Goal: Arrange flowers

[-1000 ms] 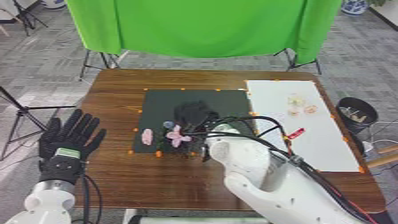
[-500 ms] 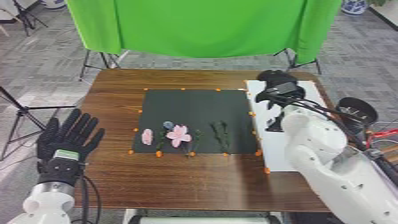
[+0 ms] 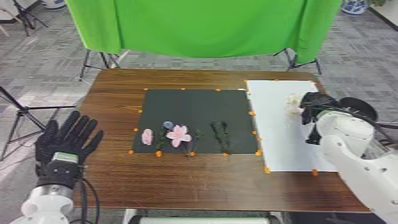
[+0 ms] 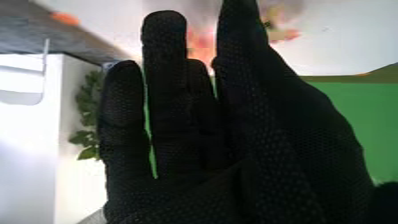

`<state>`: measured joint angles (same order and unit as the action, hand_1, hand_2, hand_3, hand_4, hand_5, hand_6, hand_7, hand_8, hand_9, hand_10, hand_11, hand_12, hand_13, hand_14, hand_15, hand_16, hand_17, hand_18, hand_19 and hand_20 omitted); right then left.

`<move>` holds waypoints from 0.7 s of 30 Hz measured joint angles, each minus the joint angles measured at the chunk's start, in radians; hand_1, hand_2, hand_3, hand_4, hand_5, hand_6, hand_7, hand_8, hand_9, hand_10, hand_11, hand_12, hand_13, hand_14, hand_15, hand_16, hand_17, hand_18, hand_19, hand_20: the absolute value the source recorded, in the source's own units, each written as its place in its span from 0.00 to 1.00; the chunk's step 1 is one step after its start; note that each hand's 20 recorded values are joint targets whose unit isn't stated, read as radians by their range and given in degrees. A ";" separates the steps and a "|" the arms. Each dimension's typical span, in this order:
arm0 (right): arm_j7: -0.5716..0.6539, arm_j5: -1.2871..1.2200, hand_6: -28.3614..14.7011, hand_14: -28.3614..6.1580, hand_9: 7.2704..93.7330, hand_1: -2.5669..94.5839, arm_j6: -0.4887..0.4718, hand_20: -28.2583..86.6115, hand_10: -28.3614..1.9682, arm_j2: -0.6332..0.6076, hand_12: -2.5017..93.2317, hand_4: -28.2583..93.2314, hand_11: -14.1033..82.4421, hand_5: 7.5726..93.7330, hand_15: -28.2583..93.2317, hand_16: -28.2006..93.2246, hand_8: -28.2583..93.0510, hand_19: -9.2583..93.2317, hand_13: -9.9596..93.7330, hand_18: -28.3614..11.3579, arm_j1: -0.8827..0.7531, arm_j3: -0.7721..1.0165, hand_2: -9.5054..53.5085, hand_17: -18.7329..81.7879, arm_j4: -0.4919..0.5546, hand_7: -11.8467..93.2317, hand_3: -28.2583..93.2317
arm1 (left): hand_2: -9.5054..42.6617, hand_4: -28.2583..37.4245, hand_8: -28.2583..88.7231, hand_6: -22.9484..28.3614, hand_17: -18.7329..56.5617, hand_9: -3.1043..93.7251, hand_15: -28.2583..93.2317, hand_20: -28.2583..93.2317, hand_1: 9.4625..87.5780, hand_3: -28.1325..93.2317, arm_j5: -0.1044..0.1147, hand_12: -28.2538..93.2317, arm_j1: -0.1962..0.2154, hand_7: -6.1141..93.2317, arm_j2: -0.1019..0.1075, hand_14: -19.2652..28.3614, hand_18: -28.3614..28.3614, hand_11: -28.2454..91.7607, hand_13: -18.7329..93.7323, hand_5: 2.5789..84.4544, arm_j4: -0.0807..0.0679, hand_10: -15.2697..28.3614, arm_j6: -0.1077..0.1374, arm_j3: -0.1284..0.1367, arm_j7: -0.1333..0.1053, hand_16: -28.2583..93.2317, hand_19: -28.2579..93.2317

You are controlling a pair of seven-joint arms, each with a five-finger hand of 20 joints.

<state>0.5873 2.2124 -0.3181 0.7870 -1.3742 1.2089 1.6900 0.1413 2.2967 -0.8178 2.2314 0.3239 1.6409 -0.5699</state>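
Some flowers [image 3: 179,135] lie apart on the dark mat [image 3: 200,106] in head view, probably for easy picking, beside the partly open left hand [image 3: 64,145]; in right wrist view, the right hand [image 4: 275,150] has straight fingers [image 4: 167,95], rather narrow, perhaps to spare blossoms [image 4: 284,35].

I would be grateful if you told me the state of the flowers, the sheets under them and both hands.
Large pink flower: petals spread, lying down.
Narrow pink flower: lying lengthwise.
Blue flower: lying down.
Dark sheet: flat.
White sheet: flat.
Left hand: partly open, fingers spread.
Right hand: open, fingers straight.
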 measured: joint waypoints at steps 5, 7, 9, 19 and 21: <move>-0.013 0.000 0.70 0.69 0.57 0.66 0.015 0.57 0.68 0.021 0.14 0.00 0.25 0.56 0.51 0.54 0.12 0.84 0.77 0.20 0.012 -0.027 0.00 0.50 0.000 0.28 0.74 | 0.50 0.00 0.16 0.63 0.14 0.43 0.56 0.32 0.24 0.82 0.000 0.34 0.004 0.23 0.000 0.73 0.77 0.43 0.42 0.48 0.004 0.72 0.001 0.000 -0.003 0.18 0.57; -0.018 0.001 0.71 0.69 0.60 0.66 0.015 0.57 0.69 0.023 0.14 0.00 0.25 0.58 0.51 0.54 0.12 0.85 0.78 0.20 0.020 -0.045 0.00 0.50 -0.001 0.28 0.74 | 0.50 0.00 0.16 0.63 0.14 0.43 0.56 0.32 0.24 0.82 0.000 0.34 0.007 0.23 0.000 0.73 0.77 0.43 0.42 0.48 0.006 0.72 0.002 0.001 -0.004 0.18 0.57; -0.018 0.001 0.72 0.69 0.66 0.66 0.014 0.58 0.70 0.026 0.18 0.00 0.24 0.63 0.51 0.55 0.15 0.85 0.80 0.21 0.029 -0.064 0.00 0.51 -0.007 0.29 0.73 | 0.50 0.00 0.16 0.63 0.14 0.43 0.56 0.32 0.24 0.82 0.000 0.34 0.009 0.23 -0.001 0.73 0.77 0.43 0.42 0.48 0.007 0.72 0.002 0.001 -0.004 0.18 0.57; -0.003 0.015 0.74 0.68 0.95 0.68 0.052 0.59 0.71 0.036 0.43 0.00 0.22 0.83 0.53 0.57 0.25 0.85 0.85 0.20 0.021 -0.071 0.00 0.53 -0.016 0.34 0.73 | 0.50 0.00 0.16 0.63 0.14 0.43 0.56 0.32 0.24 0.82 0.002 0.34 0.011 0.23 -0.005 0.73 0.77 0.43 0.42 0.48 0.007 0.72 0.002 0.000 -0.003 0.18 0.57; -0.003 0.019 0.74 0.68 0.95 0.67 0.086 0.59 0.71 0.032 0.43 0.00 0.22 0.83 0.52 0.57 0.25 0.85 0.85 0.20 0.004 -0.068 0.00 0.53 -0.004 0.34 0.74 | 0.50 0.00 0.16 0.63 0.14 0.43 0.56 0.32 0.24 0.82 0.002 0.34 0.013 0.23 -0.006 0.73 0.77 0.43 0.42 0.48 0.007 0.72 0.002 0.001 -0.003 0.18 0.57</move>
<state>0.5844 2.2317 -0.2323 0.8195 -1.3705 1.1407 1.6862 0.1435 2.3095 -0.8236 2.2388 0.3262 1.6419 -0.5730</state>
